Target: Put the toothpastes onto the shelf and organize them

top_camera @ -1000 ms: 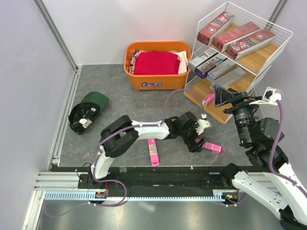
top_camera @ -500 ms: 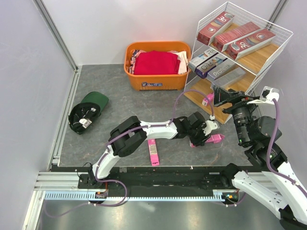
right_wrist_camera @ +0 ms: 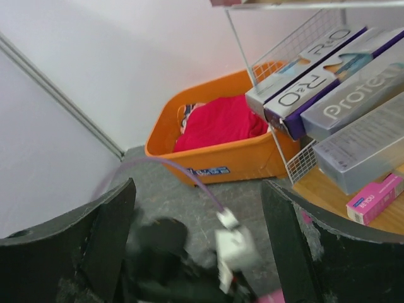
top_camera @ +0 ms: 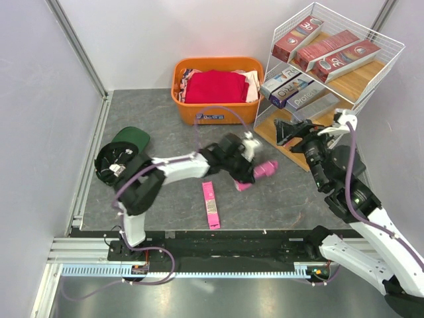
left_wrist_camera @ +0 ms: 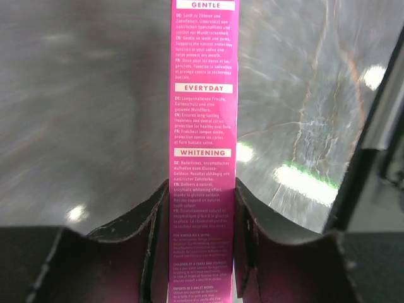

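Top view: the shelf (top_camera: 363, 81) stands at two o'clock; its top board carries three dark red boxes (top_camera: 329, 48), its middle board what looks like four silver, white and purple boxes (top_camera: 295, 89); one loose pink box (top_camera: 211, 205) lies flat on the table at six o'clock; the left gripper (top_camera: 254, 173), near centre, is clamped on a second pink box (top_camera: 266, 168); the right gripper (top_camera: 285, 130) hovers before the bottom board.

Left wrist: both fingers (left_wrist_camera: 136, 237) pinch the box's long sides.

Right wrist: the fingers are spread wide with nothing between them; a small pink box (right_wrist_camera: 374, 199) rests on the bottom board at four o'clock.
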You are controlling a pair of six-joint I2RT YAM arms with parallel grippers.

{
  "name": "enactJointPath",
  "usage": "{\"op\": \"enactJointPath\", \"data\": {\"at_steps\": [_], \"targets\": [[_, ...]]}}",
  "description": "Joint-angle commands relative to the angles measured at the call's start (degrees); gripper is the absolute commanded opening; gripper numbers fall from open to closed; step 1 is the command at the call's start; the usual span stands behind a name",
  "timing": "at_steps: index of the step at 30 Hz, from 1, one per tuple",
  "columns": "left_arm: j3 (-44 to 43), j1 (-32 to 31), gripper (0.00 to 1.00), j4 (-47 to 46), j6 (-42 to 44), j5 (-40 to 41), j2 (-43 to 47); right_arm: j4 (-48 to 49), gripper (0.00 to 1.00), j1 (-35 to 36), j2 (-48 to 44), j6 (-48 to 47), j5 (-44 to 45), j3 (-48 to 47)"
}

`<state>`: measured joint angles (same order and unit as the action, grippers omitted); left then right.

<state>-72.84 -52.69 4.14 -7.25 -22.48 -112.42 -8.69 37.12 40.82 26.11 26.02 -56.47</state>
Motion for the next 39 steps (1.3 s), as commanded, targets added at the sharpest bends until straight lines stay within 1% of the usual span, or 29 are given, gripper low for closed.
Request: {"op": "enactJointPath", "data": {"at_steps": [1,2,3,4,5,6,7,8,11,12,13,14,15,16,19,21,22,25,28,30,31,33,34,35,38,39], "targets": [[5.6,7.1,0.2,-8.4,-9.2,-8.2,14.9,0.9,0.9,0.0,3.6,0.6,-7.0,-1.9],[7.8,8.3,0.2,-9.7,-11.1,-9.8,16.7,1.3,0.9,0.0,4.1,0.8,-8.0,-1.6],[8.8,10.8,0.2,-10.6,-12.5,-10.4,20.4,1.8,0.91,0.0,4.6,1.1,-9.0,-1.3],[10.0,12.2,0.2,-11.6,-14.0,-11.3,22.1,2.1,0.93,0.0,5.8,1.8,-11.1,-1.2],[12.3,14.8,0.19,-14.7,-17.2,-13.7,24.1,2.7,0.94,0.0,6.4,1.9,-12.8,-0.8],[13.4,16.1,0.19,-16.3,-19.3,-14.7,27.0,3.8,0.98,0.0,7.3,2.4,-14.1,-0.5],[14.4,17.3,0.19,-17.8,-21.0,-16.2,28.6,4.3,0.98,0.0,7.9,2.9,-16.8,-0.4],[16.3,19.1,0.18,-21.8,-24.4,-19.5,29.6,5.6,0.98,0.1,8.3,3.2,-18.2,0.0],[18.9,21.2,0.18,-27.0,-29.6,-23.7,33.1,7.8,0.98,0.1,10.0,4.1,-22.7,0.5],[19.7,21.5,0.18,-32.0,-31.0,-24.7,34.5,8.2,0.98,0.0,10.8,4.4,-23.5,0.6],[20.8,21.8,0.18,-35.2,-35.1,-25.5,35.1,8.3,0.98,0.0,11.2,4.6,-24.3,0.7],[22.5,22.5,0.18,-38.3,-37.0,-27.2,35.5,8.3,0.98,0.1,11.6,4.8,-25.6,0.8],[23.3,22.7,0.18,-45.3,-39.3,-28.1,35.8,10.2,0.98,0.0,12.3,4.9,-25.8,1.0],[23.9,22.8,0.17,-47.2,-42.6,-28.8,35.7,10.8,0.98,0.0,12.5,5.2,-27.3,1.3],[23.8,22.8,0.16,-52.7,-46.6,-32.1,34.6,15.1,0.98,0.0,13.6,6.5,-32.2,2.7],[24.8,22.8,0.16,-57.6,-49.4,-32.5,34.0,16.7,0.98,0.1,14.6,7.7,-34.1,3.1],[25.8,22.8,0.16,-64.0,-52.8,-33.0,33.6,16.9,0.98,0.1,15.1,8.0,-34.4,3.1],[26.8,22.8,0.16,-72.7,-57.9,-33.4,32.9,17.6,0.98,0.1,15.9,8.5,-34.6,3.6],[26.4,22.5,0.15,-75.5,-60.2,-34.1,31.5,19.8,0.98,-0.1,16.0,9.8,-35.7,4.9],[26.4,22.4,0.15,-76.5,-61.0,-34.6,30.4,23.2,0.96,-0.1,16.3,10.8,-36.8,6.1],[26.4,22.2,0.15,-77.2,-61.6,-34.9,30.2,24.1,0.94,-0.1,16.3,11.8,-38.1,6.4],[26.6,22.1,0.16,-78.1,-62.0,-34.9,29.5,27.7,0.84,0.0,16.2,12.7,-39.4,7.6],[26.8,22.0,0.16,-78.3,-62.0,-34.9,29.5,28.7,0.75,0.0,16.1,13.4,-40.1,7.9],[27.0,22.1,0.17,-77.8,-61.8,-34.9,29.6,30.1,0.64,0.0,16.0,13.7,-40.4,8.2],[27.0,22.1,0.19,-75.8,-60.3,-35.0,29.7,30.7,0.49,-0.1,16.1,13.9,-41.0,8.0],[26.9,22.1,0.2,-74.5,-59.8,-34.9,29.8,30.7,0.46,-0.1,16.0,13.9,-41.0,8.0]]}}
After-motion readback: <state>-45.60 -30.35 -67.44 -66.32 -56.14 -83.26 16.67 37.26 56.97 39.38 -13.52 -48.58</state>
